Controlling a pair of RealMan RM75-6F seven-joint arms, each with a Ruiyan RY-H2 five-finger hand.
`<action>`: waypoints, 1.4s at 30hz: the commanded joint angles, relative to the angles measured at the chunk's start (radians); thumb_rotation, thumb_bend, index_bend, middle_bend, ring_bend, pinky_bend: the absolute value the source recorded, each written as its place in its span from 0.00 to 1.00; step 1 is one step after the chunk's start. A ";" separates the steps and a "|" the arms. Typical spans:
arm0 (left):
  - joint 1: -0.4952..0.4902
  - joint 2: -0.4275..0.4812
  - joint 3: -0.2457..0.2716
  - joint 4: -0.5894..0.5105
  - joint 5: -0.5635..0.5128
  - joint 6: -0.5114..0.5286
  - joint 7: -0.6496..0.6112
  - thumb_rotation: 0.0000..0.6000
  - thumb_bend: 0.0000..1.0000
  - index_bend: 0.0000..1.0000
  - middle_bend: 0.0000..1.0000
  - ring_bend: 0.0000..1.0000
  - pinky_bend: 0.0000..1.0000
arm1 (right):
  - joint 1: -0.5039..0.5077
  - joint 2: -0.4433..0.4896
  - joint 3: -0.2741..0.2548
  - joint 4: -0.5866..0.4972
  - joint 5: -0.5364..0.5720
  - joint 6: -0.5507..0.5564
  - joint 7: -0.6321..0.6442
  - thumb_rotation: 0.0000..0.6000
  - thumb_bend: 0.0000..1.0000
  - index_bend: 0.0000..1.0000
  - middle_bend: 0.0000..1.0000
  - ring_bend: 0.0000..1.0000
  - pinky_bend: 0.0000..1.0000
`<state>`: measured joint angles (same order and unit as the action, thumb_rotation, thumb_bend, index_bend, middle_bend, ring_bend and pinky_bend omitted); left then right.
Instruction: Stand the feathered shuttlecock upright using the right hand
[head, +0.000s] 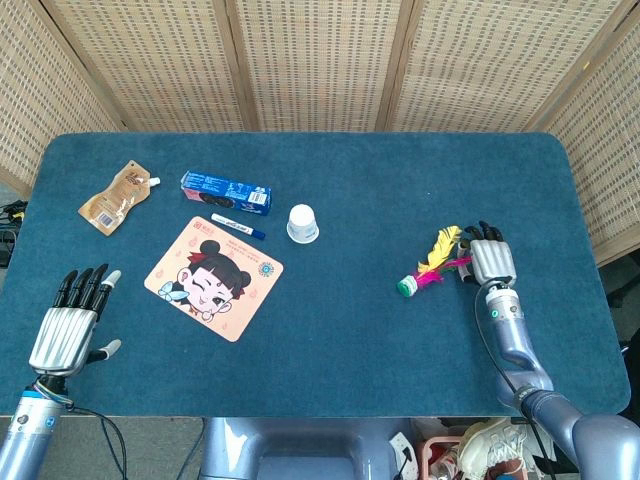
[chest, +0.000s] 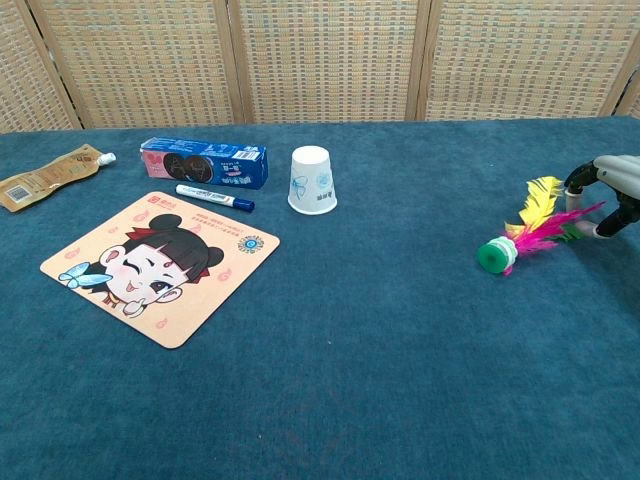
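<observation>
The left hand (head: 67, 332) is seen at the near left edge of the table (head: 330, 360), fingers spread and nothing held. Further in, the cartoon mat (head: 214, 277) is laid flat. At the right, the shuttlecock (head: 428, 266) is lying on its side, green base toward the table's middle, feathers pointed at the right hand (head: 491, 260), whose dark fingertips (chest: 578, 178) are curled just beside the feather tips; whether they are touched cannot be told. Beyond are the marker (head: 238, 227), paper cup (head: 302, 222), biscuit box (head: 226, 191) and pouch (head: 118, 196).
</observation>
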<state>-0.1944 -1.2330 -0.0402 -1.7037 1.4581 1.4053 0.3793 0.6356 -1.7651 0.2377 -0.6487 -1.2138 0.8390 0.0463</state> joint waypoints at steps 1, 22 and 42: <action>0.000 0.001 0.001 -0.001 0.002 0.001 -0.001 1.00 0.13 0.00 0.00 0.00 0.00 | 0.001 -0.005 -0.001 0.006 0.000 -0.003 0.001 1.00 0.41 0.51 0.16 0.00 0.09; -0.002 0.000 0.001 0.002 0.002 -0.003 -0.004 1.00 0.13 0.00 0.00 0.00 0.00 | -0.003 -0.012 0.003 0.004 -0.014 0.043 0.004 1.00 0.41 0.64 0.25 0.00 0.11; 0.003 0.010 0.004 -0.013 0.028 0.018 -0.019 1.00 0.13 0.00 0.00 0.00 0.00 | -0.058 0.202 0.041 -0.376 -0.027 0.255 -0.168 1.00 0.41 0.66 0.26 0.00 0.11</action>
<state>-0.1917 -1.2235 -0.0367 -1.7161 1.4857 1.4234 0.3609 0.5919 -1.6004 0.2717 -0.9742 -1.2405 1.0616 -0.0837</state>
